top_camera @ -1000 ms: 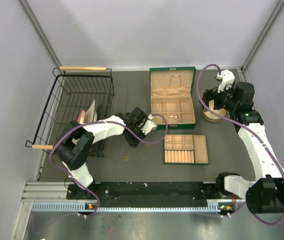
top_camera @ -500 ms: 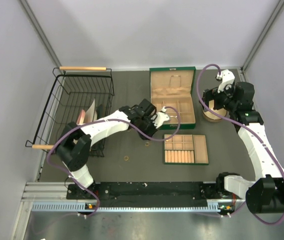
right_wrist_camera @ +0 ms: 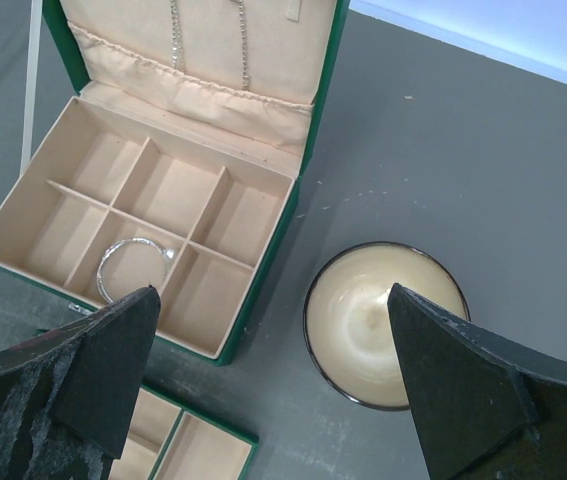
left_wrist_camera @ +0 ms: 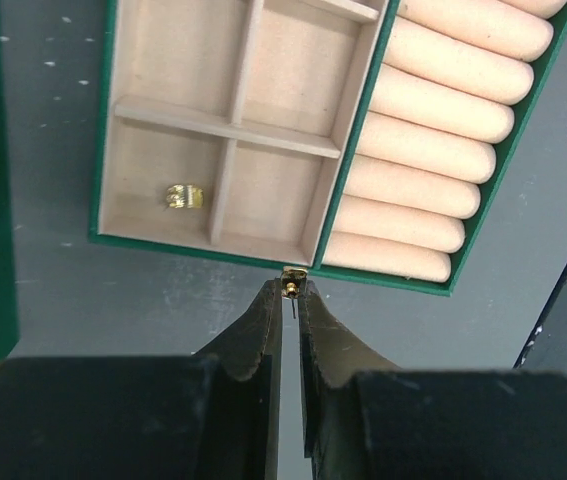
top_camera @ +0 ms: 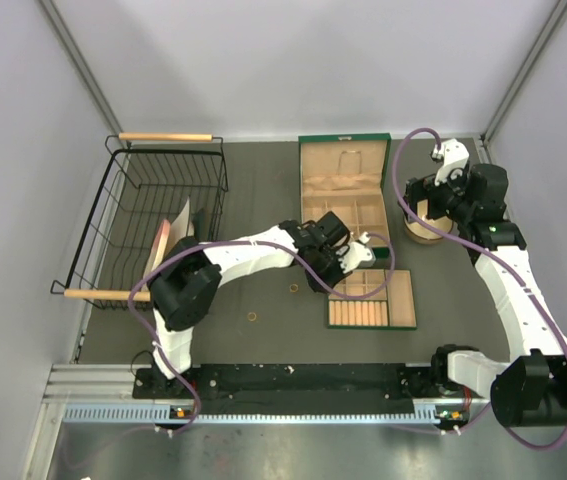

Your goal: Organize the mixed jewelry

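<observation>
The table [top_camera: 263, 190] is dark grey, closed in by pale walls [top_camera: 293, 60] on 3 sides. A black wire basket [top_camera: 163, 190] with wooden handles stands at the left. An open green jewellery box [top_camera: 344, 175] lined in tan sits at the middle back, and a tan tray [top_camera: 400, 300] with a green rim lies just in front of it. A round dish [right_wrist_camera: 383, 318] stands to the right of the box. A silver bangle [right_wrist_camera: 133, 262] lies in 1 of the box's compartments.

The left tool [left_wrist_camera: 290, 290] hangs at the tray's left edge, its fingers almost together and clamped on a tiny gold stud [left_wrist_camera: 290, 284] at the very tips. A chunky gold earring [left_wrist_camera: 184, 196] lies in the tray's corner compartment. On the bare table left of the tray lie 2 more pieces, a loose ring [top_camera: 293, 289] and a second loose ring [top_camera: 252, 317] nearer the arm bases.

The right tool [right_wrist_camera: 271, 295] hovers above the box and dish with its fingers spread wide, gripping nothing.
</observation>
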